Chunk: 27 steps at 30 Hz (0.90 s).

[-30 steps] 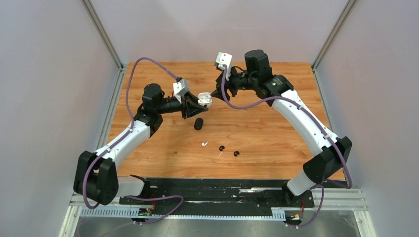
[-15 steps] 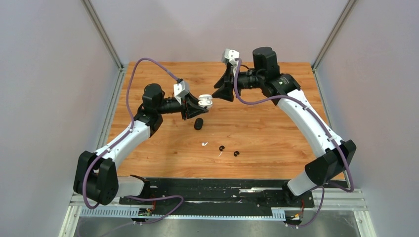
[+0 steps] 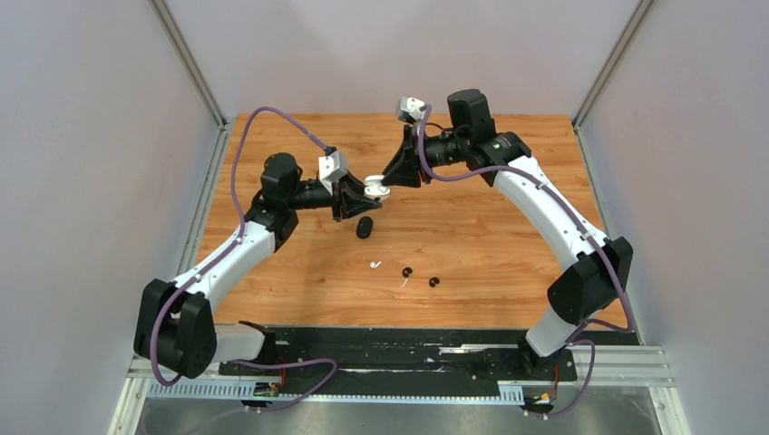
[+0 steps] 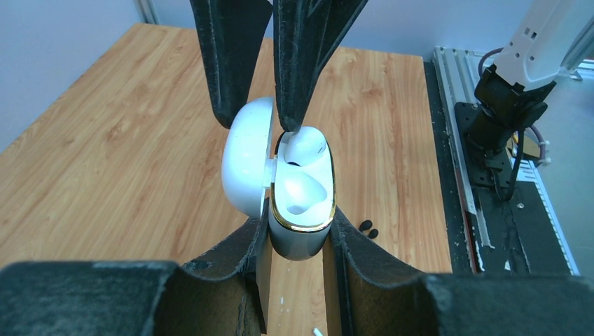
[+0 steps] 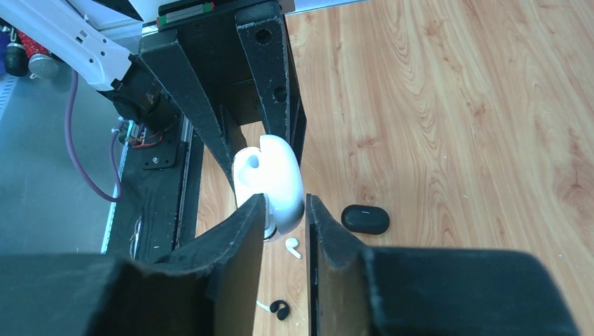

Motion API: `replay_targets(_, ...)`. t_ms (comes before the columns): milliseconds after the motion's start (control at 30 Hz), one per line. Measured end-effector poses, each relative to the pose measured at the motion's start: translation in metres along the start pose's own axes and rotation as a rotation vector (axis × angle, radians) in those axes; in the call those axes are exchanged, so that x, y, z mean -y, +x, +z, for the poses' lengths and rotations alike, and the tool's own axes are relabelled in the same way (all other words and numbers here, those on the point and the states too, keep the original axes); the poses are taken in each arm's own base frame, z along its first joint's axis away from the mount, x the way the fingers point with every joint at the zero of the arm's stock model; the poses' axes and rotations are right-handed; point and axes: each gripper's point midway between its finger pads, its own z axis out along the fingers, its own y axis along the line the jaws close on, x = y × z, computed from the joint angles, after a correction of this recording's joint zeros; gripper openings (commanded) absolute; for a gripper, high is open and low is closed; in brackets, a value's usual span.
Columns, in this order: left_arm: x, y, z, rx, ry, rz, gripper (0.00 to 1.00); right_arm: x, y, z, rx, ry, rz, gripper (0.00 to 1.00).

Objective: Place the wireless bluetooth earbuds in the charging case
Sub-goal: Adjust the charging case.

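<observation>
I am watching the left gripper (image 4: 297, 234) clamping the open white charging case (image 4: 302, 210) by its base, jaws partly apart. The right gripper (image 5: 284, 203), reaching in from 2 o'clock, has the lid (image 4: 245, 157) between narrowed jaws, not yet pinching it. The earbuds (image 3: 374, 265) are lying on the table (image 3: 508, 245) at 6 o'clock.

Left pincer (image 3: 361, 192), right pincer (image 3: 386, 182) hemming white case (image 4: 298, 210), black case (image 3: 365, 227) beneath

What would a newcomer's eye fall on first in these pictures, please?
The open white charging case, held in mid-air over the wooden table: the left gripper clamps its base while the right gripper straddles its lid. Under it a closed black case lies on the wood, with the wireless bluetooth earbuds scattered loose nearer the arms' bases.
</observation>
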Motion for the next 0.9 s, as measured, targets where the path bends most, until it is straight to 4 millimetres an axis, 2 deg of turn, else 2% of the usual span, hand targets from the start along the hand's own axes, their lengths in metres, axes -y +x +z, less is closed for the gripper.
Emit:
replay_targets(267,0.0002,0.0001,0.0000,0.000,0.006,0.020,0.00,-0.0025,0.0006,0.0011,0.004,-0.023,0.005,0.22)
replay_targets(367,0.0001,0.0003,0.0000,-0.001,0.005,0.019,0.00,-0.0021,0.0010,0.0013,0.004,-0.023,0.006,0.26)
replay_targets(700,-0.0001,0.0002,0.0000,0.000,0.004,0.020,0.00,0.0017,0.0047,0.0034,-0.003,-0.018,0.014,0.31)
replay_targets(800,-0.0001,0.0001,0.0000,0.000,0.004,0.020,0.00,0.0042,0.0066,0.0042,-0.008,-0.009,0.018,0.29)
replay_targets(900,-0.0007,-0.0001,0.0000,0.000,0.001,0.021,0.00,0.0053,0.0079,0.0048,-0.011,-0.007,0.024,0.21)
